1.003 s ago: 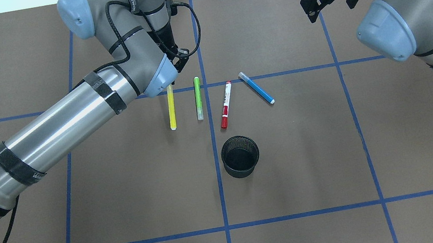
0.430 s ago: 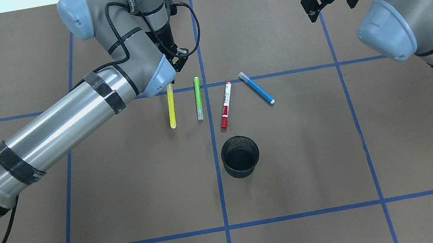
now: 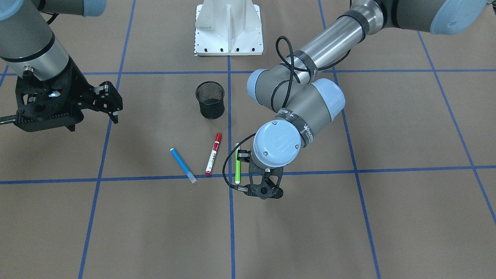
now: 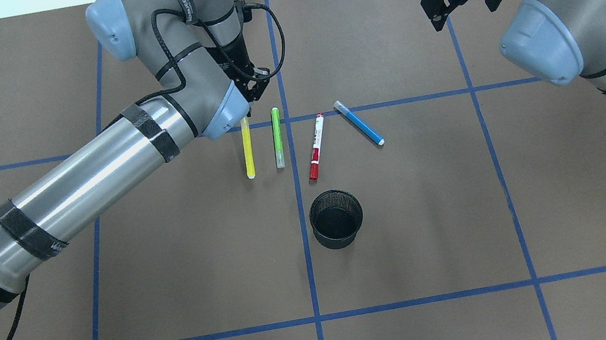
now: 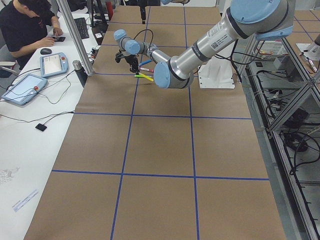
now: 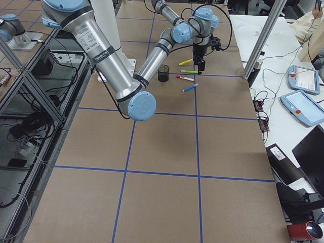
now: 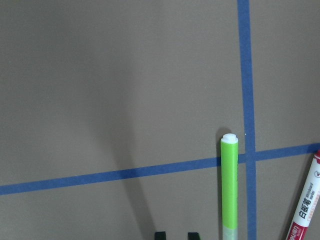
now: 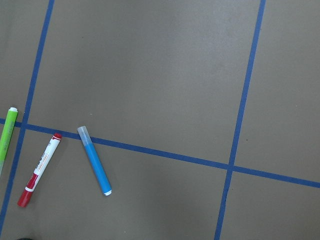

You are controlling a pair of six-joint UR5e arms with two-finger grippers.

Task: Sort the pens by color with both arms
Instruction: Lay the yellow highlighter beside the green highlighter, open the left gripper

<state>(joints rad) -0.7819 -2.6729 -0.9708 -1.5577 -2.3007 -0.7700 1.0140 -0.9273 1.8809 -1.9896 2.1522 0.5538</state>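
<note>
While looking down from overhead, finding left gripper [image 4: 254, 93] low over the table [image 4: 441, 221], fingers drawn narrow on the far end of yellow pen [image 4: 247, 151]; grip itself hiding under the wrist joint [image 4: 219, 113]. Reading that pen as tilted in both side views, just beside lime green pen [image 4: 277, 137] on the robot's left; near end touching paper or not, cannot tell. Logging green, red-capped pen [image 4: 316, 146] and blue pen [image 4: 358, 122] lying flat in a loose row by the blue tape cross [image 4: 286, 120], none touching. Noting black mesh cup [image 4: 336, 218] standing upright near the red cap, on the robot's side. Marking right gripper [image 4: 463, 14] at far right, well apart from all pens, fingers spread wide, holding nothing
</note>
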